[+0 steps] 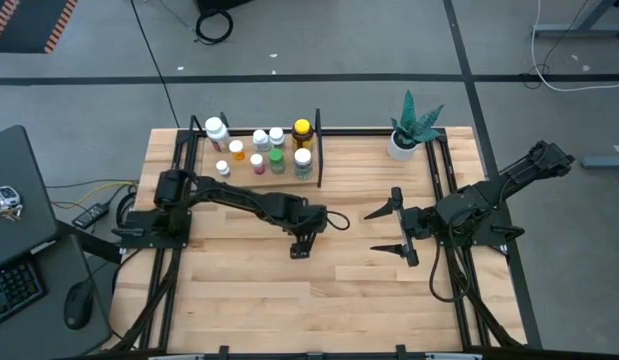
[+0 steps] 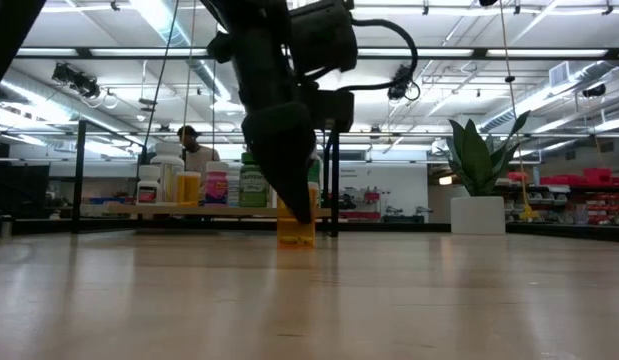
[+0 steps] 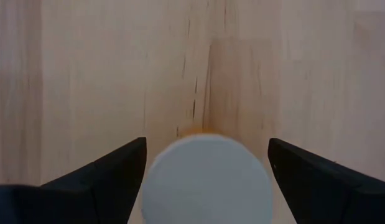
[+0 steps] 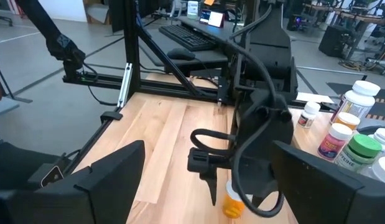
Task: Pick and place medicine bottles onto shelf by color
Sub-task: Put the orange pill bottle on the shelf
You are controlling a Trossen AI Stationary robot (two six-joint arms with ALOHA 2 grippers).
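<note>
Orange bottle (image 2: 296, 232) upright on table, between open left claw (image 3: 204, 171) fingers, not gripped; right claw (image 1: 397, 229) open, empty.

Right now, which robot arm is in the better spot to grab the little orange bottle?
Left. The left gripper hangs open right over the orange bottle, one finger each side. The right gripper waits open, farther away.

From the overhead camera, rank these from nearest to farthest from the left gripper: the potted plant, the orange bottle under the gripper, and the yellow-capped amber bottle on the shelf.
1. The orange bottle, on the open table directly under the left gripper, between its open fingers.
2. The yellow-capped amber bottle, at the back of the shelf.
3. The potted plant, at the table's far right corner.
</note>
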